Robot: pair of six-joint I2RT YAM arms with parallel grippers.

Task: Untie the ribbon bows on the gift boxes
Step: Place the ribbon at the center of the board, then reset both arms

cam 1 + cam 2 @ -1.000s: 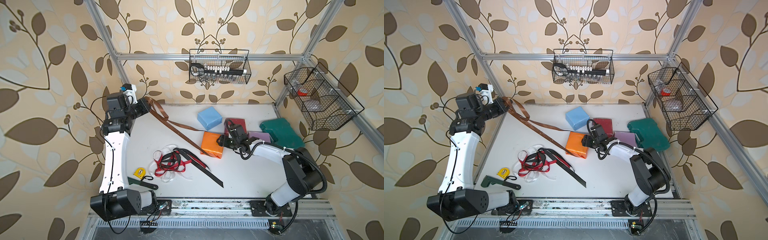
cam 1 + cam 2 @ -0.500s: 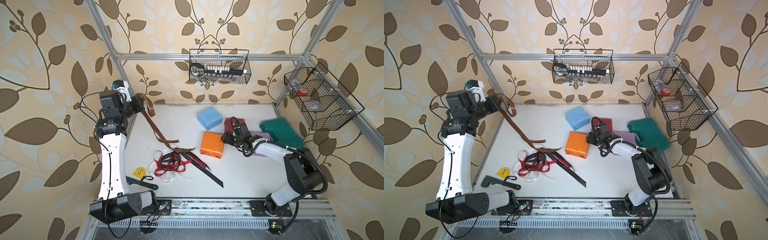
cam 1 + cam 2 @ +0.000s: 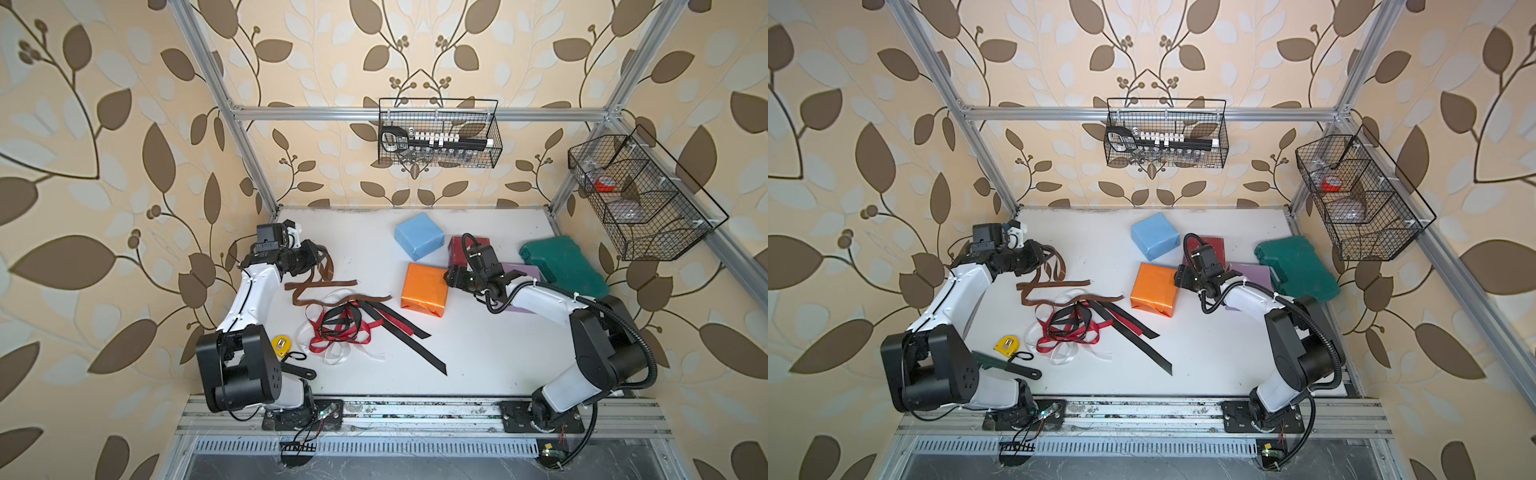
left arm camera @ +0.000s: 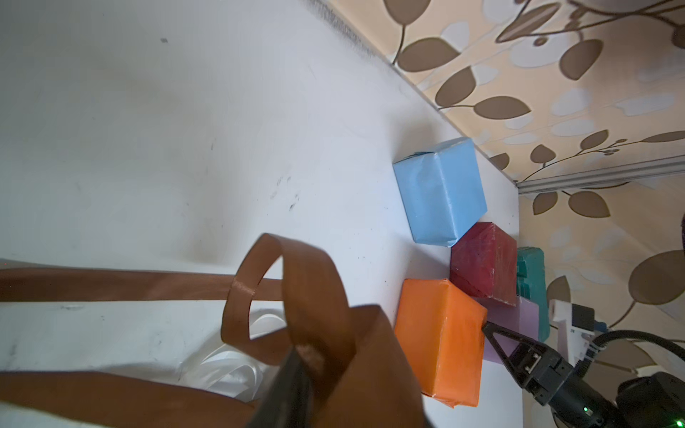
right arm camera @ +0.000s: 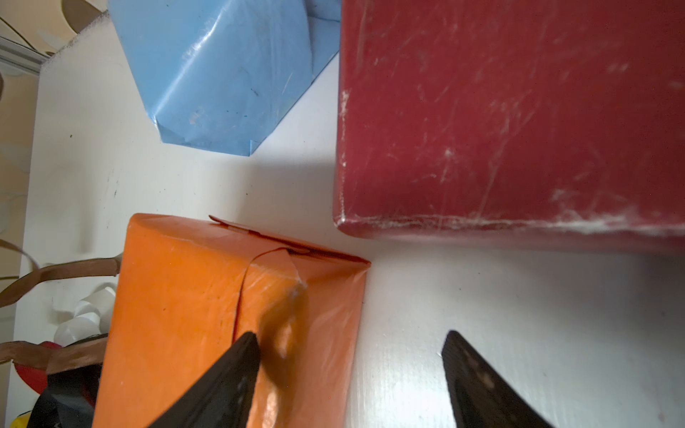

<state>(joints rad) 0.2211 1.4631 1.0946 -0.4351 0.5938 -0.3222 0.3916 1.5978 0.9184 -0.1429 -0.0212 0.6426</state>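
Ribbons: red ribbon [image 3: 331,337], white ribbon [image 3: 335,297] and black ribbon [image 3: 417,350] lie untied, heaped together on the table; brown ribbon hangs from the left claw.
Boxes: orange box [image 3: 424,289], light-blue box [image 3: 419,235], dark-red box [image 3: 458,249] and lilac box [image 3: 1254,274] stand bare, clustered.

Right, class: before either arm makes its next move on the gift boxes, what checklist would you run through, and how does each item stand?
1. orange box bare of ribbon: ok.
2. light blue box and dark red box bare: ok.
3. lilac box bare: cannot tell, the right arm hides most of it.
4. brown ribbon clear of the left claw: not ok, it drapes over it.
5. right claw open, holding nothing: ok.
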